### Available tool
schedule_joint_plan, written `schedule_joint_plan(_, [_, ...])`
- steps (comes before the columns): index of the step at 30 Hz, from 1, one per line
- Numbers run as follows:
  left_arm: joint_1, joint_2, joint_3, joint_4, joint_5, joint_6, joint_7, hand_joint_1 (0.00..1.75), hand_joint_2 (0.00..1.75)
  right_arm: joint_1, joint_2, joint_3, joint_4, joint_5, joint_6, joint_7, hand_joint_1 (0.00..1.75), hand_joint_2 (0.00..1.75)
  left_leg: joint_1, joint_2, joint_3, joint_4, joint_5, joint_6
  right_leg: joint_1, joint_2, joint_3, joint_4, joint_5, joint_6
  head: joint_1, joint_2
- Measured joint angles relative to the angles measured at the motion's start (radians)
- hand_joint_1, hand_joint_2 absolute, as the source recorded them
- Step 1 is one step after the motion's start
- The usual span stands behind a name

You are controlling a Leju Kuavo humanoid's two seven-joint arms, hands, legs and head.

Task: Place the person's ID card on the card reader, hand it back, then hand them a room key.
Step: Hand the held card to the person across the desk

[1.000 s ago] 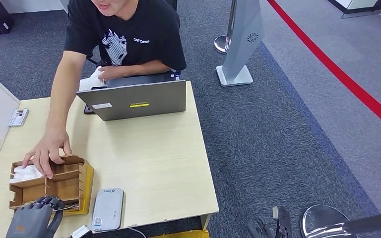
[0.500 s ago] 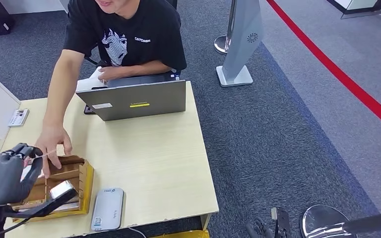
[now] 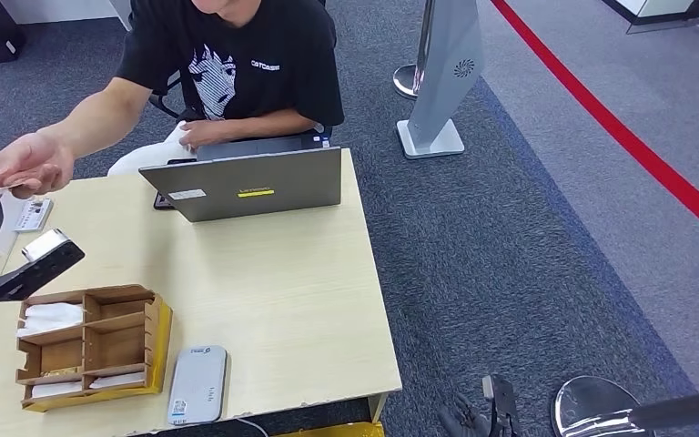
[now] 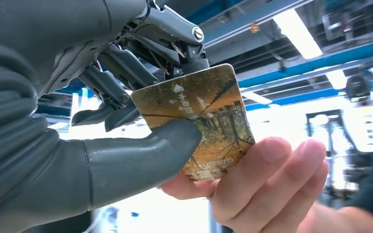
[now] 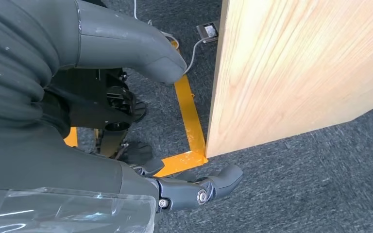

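The left hand (image 4: 126,121) is pinching a glossy, round-cornered room key card (image 4: 201,121) between thumb and dark fingers, raised off the pale wooden bench's (image 3: 282,282) far left edge, while the person's hand (image 4: 252,184) is touching the card's other end. The right hand (image 5: 141,121) is hanging released beside the bench's side panel, over grey carpet.

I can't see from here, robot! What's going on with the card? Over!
Left hand pinches the card; person's hand also on it. Right hand hangs empty beside the table. Nothing in the way. Over.
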Motion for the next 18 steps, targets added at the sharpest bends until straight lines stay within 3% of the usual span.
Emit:
schedule_joint_plan(1, [-0.001, 0.0, 0.002, 0.004, 0.001, 0.0, 0.003, 1.75, 1.75, -0.001, -0.001, 0.002, 0.001, 0.001, -0.002, 0.002, 0.0, 1.75, 0.0, 0.0, 0.0, 0.0, 0.0, 0.0, 0.0, 0.0, 0.0, 0.0, 0.0, 0.0, 0.0, 0.0])
schedule_joint_plan(2, [0.0, 0.0, 0.002, 0.008, 0.002, 0.002, 0.005, 1.47, 1.75, -0.001, -0.002, 0.004, 0.003, 0.002, -0.004, 0.005, 0.0, 1.75, 0.0, 0.0, 0.0, 0.0, 0.0, 0.0, 0.0, 0.0, 0.0, 0.0, 0.0, 0.0, 0.0, 0.0])
schedule_joint_plan(5, [0.016, -0.001, 0.003, 0.016, 0.002, 0.019, 0.003, 0.16, 1.75, -0.001, -0.007, 0.01, 0.007, 0.002, -0.008, 0.007, 0.0, 1.75, 0.0, 0.001, 0.0, 0.0, 0.0, 0.0, 0.0, 0.001, 0.0, 0.0, 0.0, 0.0, 0.0, 0.0])
schedule_joint_plan(6, [0.025, -0.002, 0.003, 0.016, 0.001, 0.027, 0.0, 0.0, 1.75, 0.0, -0.007, 0.01, 0.008, 0.001, -0.008, 0.006, 0.0, 1.75, 0.0, 0.001, 0.0, 0.0, 0.0, 0.0, 0.0, 0.001, 0.0, 0.0, 0.0, 0.0, 0.0, 0.0])
schedule_joint_plan(12, [0.099, -0.017, 0.018, 0.0, 0.04, 0.084, -0.027, 0.0, 1.75, 0.011, -0.008, 0.01, 0.007, 0.003, -0.016, 0.007, 0.0, 1.75, -0.001, 0.001, 0.0, 0.0, -0.001, 0.001, 0.0, 0.002, 0.0, 0.0, 0.0, 0.0, 0.0, 0.0])
schedule_joint_plan(18, [0.215, -0.074, 0.067, -0.109, 0.183, 0.175, -0.074, 0.0, 1.75, 0.053, -0.008, 0.003, -0.045, -0.001, -0.028, 0.032, 0.0, 1.75, -0.001, 0.001, -0.001, 0.0, -0.002, 0.001, 0.0, 0.002, -0.001, -0.001, -0.001, 0.001, 0.0, 0.0])
